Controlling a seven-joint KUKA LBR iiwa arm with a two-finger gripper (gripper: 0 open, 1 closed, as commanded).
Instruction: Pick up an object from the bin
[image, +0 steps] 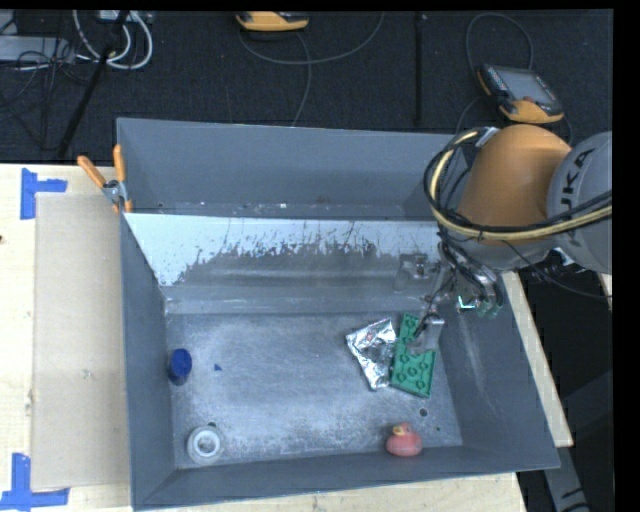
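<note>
My gripper hangs low over the right part of the bin floor, close to the right wall. Its tip is at the upper end of a green studded flat brick, which lies tilted on the floor. Right beside the brick on its left, touching it, is a crumpled piece of silver foil. Whether the gripper has hold of the brick is hidden from this angle.
A small pink and yellow thing lies near the front wall, below the brick. Far to the left sit a small blue cap-like thing and a clear tape roll. The arm's orange cover and cables hang over the right rim.
</note>
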